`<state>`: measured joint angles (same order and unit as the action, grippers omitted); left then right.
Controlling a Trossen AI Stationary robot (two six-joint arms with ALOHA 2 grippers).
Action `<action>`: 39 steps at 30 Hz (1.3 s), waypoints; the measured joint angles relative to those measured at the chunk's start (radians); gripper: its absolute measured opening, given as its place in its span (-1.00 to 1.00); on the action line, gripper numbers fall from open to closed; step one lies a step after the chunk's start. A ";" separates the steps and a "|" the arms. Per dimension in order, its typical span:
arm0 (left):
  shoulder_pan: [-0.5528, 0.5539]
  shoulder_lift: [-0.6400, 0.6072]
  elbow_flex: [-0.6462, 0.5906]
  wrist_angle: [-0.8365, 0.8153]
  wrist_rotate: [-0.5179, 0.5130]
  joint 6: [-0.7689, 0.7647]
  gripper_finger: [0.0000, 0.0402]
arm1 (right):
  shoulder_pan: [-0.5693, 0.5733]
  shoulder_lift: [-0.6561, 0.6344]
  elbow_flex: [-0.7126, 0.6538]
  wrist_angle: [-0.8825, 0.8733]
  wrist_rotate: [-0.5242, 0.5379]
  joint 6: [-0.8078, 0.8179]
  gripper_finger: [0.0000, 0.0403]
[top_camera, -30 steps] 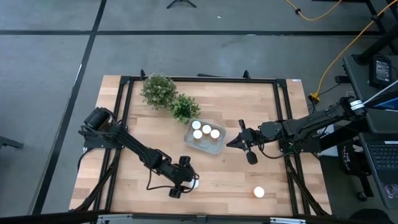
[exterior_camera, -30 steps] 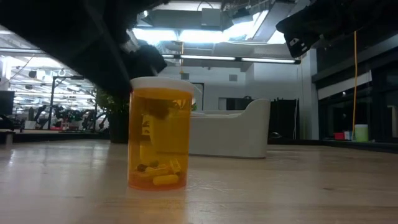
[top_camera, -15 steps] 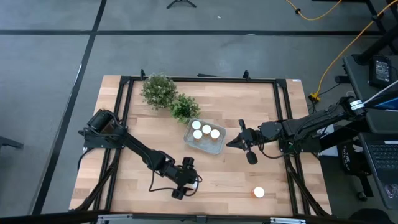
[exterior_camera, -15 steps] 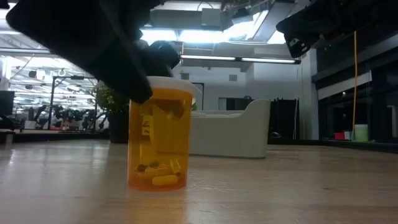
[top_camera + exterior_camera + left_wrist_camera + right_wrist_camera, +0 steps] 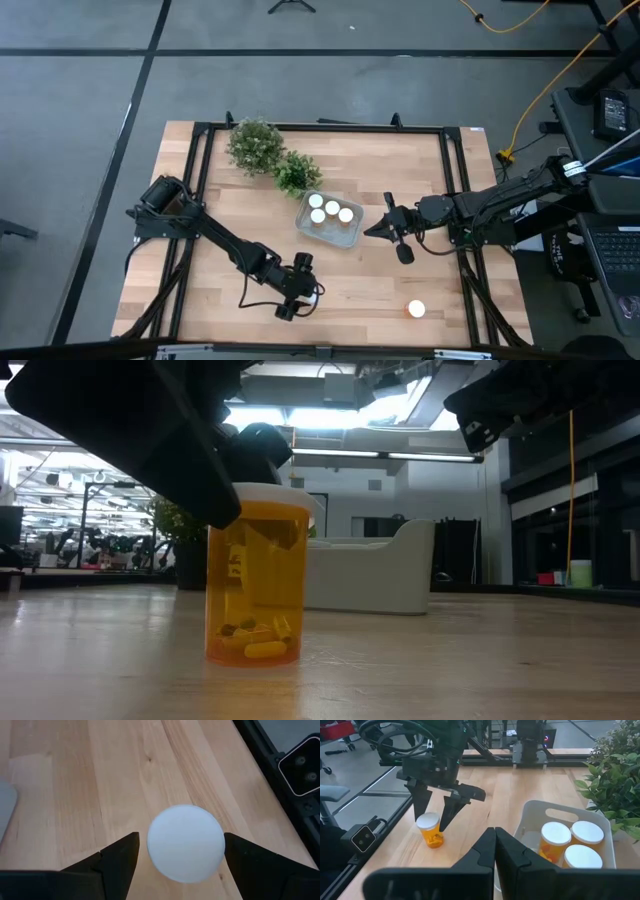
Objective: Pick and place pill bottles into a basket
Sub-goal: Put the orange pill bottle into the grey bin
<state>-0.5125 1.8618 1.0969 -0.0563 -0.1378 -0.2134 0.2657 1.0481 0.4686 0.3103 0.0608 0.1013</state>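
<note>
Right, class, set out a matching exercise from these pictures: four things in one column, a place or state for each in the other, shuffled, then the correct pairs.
Things
1. left gripper
2. right gripper
3. basket
4. lone pill bottle

States
A. shut, waiting beside the basket
B. standing alone near the table's front edge
C. open, straddling an upright pill bottle
D. holding four capped bottles

Pairs: 1-C, 2-A, 3-D, 4-B

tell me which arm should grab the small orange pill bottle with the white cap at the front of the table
Left. The open left gripper already straddles that small orange white-capped pill bottle. The shut right gripper waits beside the pale translucent rectangular basket, farther off.
</note>
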 joint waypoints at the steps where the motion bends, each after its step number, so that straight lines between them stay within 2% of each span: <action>1: 0.000 0.000 0.000 0.000 0.000 0.000 0.40 | 0.000 0.000 0.000 0.000 0.000 0.000 -0.95; 6: 0.000 0.000 0.000 0.000 0.000 0.000 0.38 | 0.000 0.000 0.000 0.000 0.000 0.000 -0.95; 17: 0.000 0.000 0.000 0.000 0.000 0.026 0.09 | 0.000 0.000 0.000 0.000 0.000 0.000 -0.95; 24: -0.002 0.000 0.000 0.000 0.002 0.074 0.07 | 0.000 0.000 0.000 -0.001 0.000 0.000 -0.95; 27: -0.002 -0.008 0.000 -0.013 0.035 0.100 0.07 | 0.000 0.000 0.000 -0.001 0.000 0.000 -0.95; 31: 0.002 -0.058 0.000 -0.076 0.081 0.105 0.07 | 0.000 0.000 0.000 -0.001 0.000 0.002 -0.95; 39: 0.016 -0.200 0.000 -0.207 0.076 0.151 0.07 | 0.000 0.000 0.000 -0.001 -0.001 0.001 -0.95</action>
<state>-0.4962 1.6621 1.0969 -0.2633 -0.0621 -0.0621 0.2657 1.0477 0.4686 0.3096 0.0601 0.1024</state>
